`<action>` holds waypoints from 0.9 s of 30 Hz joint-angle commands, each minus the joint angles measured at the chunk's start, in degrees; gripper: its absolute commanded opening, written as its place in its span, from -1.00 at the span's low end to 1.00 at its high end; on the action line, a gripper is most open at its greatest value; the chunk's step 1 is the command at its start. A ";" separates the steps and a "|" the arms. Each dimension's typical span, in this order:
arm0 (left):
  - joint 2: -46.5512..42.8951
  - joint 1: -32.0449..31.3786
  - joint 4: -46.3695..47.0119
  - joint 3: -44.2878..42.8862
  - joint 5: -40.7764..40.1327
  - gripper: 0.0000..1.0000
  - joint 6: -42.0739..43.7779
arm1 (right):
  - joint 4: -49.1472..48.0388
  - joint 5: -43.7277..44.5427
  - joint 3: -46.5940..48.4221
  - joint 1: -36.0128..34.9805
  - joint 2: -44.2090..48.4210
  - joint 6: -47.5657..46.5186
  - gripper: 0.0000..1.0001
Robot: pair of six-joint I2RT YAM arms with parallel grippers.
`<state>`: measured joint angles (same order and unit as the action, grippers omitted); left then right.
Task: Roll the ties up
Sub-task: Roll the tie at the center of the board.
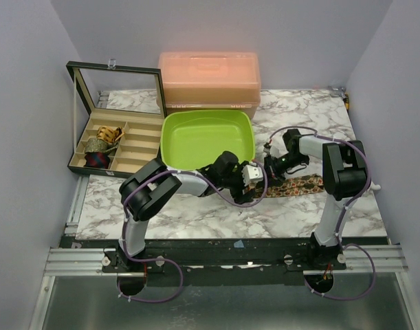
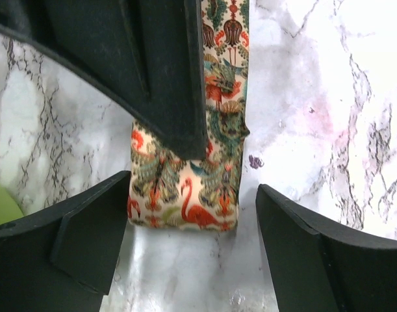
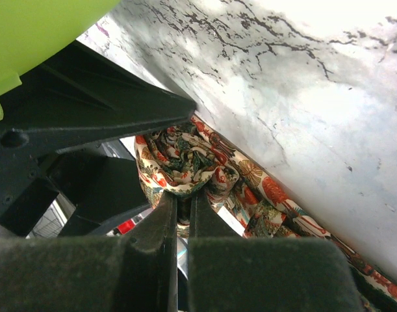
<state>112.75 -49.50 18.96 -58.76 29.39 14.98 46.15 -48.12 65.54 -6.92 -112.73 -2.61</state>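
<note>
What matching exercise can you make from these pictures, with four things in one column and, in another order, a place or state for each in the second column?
Things
1. left end effector
2. right end effector
3. lime-green tray
4. black case

Places or states
A. shut on the tie
B. lid up, at the far left
C. open, one finger on each side of the tie's folded end
D. on the near side of the orange box

Pairs: 1-C, 2-A, 3-D, 4-B
</note>
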 commanded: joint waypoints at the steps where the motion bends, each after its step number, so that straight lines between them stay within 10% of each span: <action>1: -4.11 1.75 15.84 7.03 0.73 0.66 -5.11 | -5.31 8.95 -2.80 -0.14 -2.98 -0.79 -0.99; 13: -16.01 5.37 30.60 28.98 -2.01 0.90 -8.21 | -28.48 -8.09 -9.80 -5.21 -5.56 9.23 -0.99; 27: -0.28 5.55 42.13 22.44 5.22 0.69 -11.89 | -29.42 -11.49 -10.97 -5.31 -8.59 6.69 -0.99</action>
<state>107.94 -44.01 55.18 -32.67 31.14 6.33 20.91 -69.38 55.96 -11.55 -117.80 7.29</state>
